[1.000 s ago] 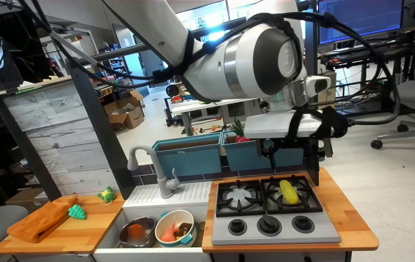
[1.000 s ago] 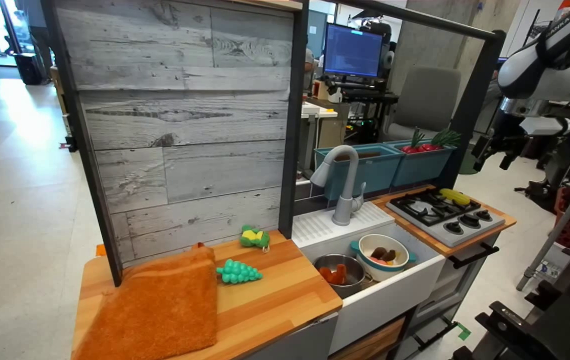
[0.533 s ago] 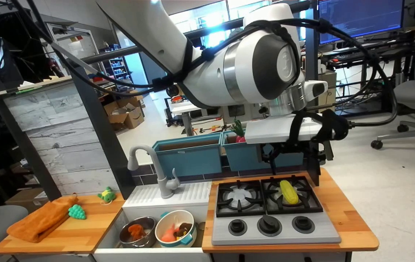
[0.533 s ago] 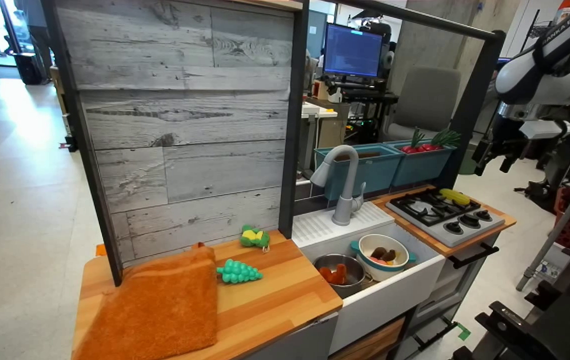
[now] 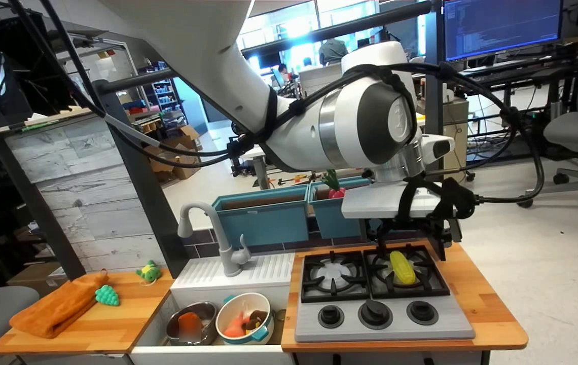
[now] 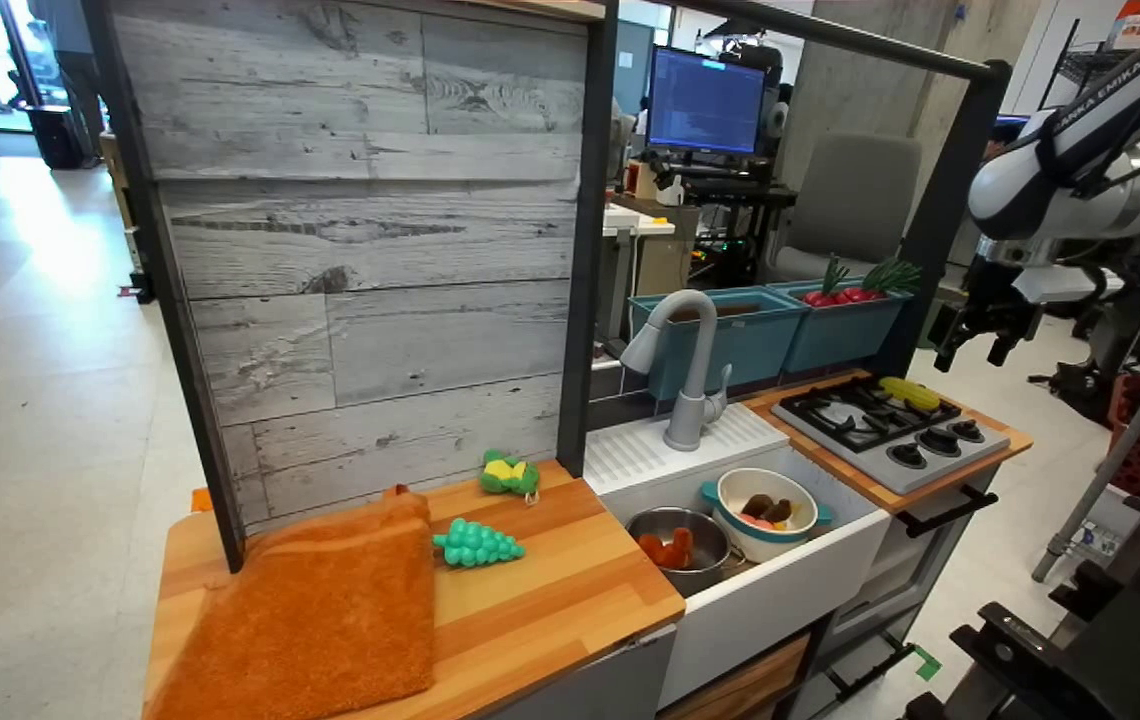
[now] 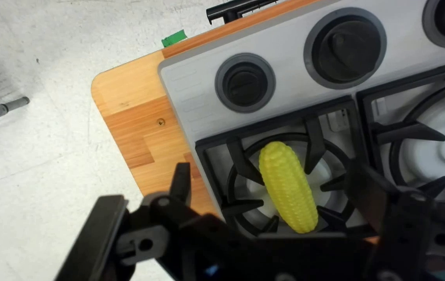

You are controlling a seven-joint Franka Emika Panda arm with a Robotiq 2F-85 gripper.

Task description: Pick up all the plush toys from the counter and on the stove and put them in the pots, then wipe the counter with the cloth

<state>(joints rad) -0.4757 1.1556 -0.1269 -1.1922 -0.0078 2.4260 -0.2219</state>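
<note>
Wrist view: yel corn (image 7: 289, 189) on stove (image 7: 193, 88), gripper (image 7: 274, 181) nr, jaws apart.

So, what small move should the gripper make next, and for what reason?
I would probably lower the gripper toward the yellow corn: in the wrist view, the corn lies on the stove, seen between the open jaws, and in an exterior view the gripper hangs higher, not touching it.

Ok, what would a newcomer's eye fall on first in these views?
Probably the bright yellow corn on the stove, showing between the open fingers in the wrist view. Next, the orange cloth on the counter, at the end away from the stove. The white arm also looms large in an exterior view.
</note>
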